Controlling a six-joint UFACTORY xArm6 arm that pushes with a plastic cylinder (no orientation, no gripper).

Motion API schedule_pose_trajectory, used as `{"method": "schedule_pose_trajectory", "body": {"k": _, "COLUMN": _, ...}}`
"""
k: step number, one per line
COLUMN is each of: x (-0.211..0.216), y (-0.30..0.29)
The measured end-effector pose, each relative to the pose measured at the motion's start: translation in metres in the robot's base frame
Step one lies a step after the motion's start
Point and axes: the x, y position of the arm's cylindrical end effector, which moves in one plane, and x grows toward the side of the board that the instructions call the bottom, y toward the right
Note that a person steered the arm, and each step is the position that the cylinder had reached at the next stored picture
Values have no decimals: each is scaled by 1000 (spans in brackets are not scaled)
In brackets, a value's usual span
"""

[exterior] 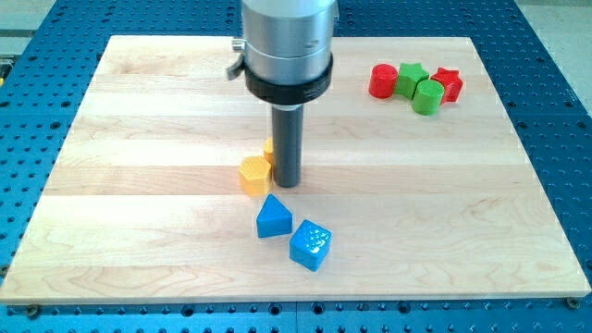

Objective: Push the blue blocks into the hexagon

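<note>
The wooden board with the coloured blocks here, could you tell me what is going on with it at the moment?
A robot arm ending in a dark rod is pushing blocks on the wooden board. My tip stands right beside the yellow hexagon. The blue triangular block and blue cube lie just below, toward the view's bottom, not yet against the hexagon. Red and green blocks cluster at the view's top right.

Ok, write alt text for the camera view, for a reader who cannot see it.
My tip rests on a wooden board just right of a yellow hexagon, with a blue triangular block and a blue cube just below. Two red and two green blocks cluster at the view's top right.
</note>
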Motion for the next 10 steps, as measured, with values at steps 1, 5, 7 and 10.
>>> {"method": "schedule_pose_trajectory", "body": {"k": 1, "x": 2, "y": -62}}
{"method": "schedule_pose_trajectory", "body": {"k": 5, "x": 124, "y": 59}}
{"method": "schedule_pose_trajectory", "body": {"k": 7, "x": 74, "y": 39}}
{"method": "schedule_pose_trajectory", "body": {"k": 10, "x": 37, "y": -35}}
